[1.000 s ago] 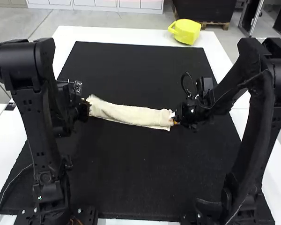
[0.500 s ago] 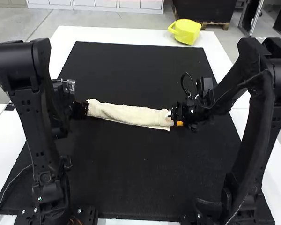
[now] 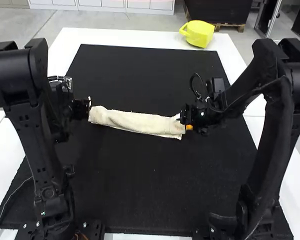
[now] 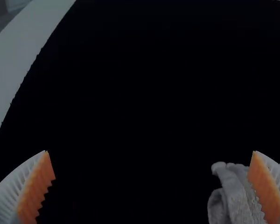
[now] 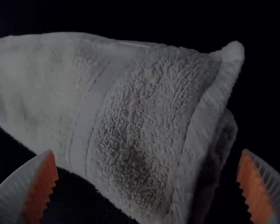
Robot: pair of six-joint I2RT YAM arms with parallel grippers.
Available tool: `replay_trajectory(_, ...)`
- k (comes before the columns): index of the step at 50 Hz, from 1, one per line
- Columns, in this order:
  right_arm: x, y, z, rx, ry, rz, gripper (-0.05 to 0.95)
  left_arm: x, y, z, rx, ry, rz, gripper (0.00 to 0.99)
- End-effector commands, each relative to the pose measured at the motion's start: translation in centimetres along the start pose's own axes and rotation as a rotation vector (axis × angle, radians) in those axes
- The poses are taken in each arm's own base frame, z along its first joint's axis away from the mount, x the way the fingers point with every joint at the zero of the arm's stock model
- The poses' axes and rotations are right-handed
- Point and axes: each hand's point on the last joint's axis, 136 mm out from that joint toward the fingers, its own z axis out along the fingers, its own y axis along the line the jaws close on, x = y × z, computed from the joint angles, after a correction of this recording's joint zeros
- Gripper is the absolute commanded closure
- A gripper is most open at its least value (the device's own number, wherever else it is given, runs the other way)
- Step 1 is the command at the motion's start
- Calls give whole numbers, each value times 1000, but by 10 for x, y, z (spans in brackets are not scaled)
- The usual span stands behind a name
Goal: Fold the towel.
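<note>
Gently handle the towel [image 3: 137, 123], likely light and limp (no slipperiness expected), lying as a narrow strip on the black mat [image 3: 140, 185] over the worktop [image 3: 135, 36]. Grasp all layers near each end. Note left fingers [image 4: 35, 189] and right fingers [image 5: 41, 189]: spread wide, holding nothing.

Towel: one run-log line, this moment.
towel: narrow folded strip on black mat | left end effector: open, by one end | right end effector: open, at other end | grip: none

The towel [image 3: 135, 121] lies on the mat [image 3: 145, 185], the mat on the table [image 3: 115, 37]; a container [image 3: 199, 35] stands near the table's far right corner.
</note>
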Motion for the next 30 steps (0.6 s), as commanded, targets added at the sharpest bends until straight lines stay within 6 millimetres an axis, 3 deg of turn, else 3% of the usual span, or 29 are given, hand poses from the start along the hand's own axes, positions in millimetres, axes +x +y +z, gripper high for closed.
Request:
replay_trajectory(1, -6, 6, 6, -2, -4, -1, 21, -26, 10, 2, -23, -61, 0, 28)
replay_trajectory(27, 17, 0, 21, 24, 58, 6, 25, -47, 11, -2, -25, -76, -7, 28)
replay_trajectory(30, 22, 1, 24, 23, 71, 6, 82, -48, 11, -2, -24, -74, -16, 28)
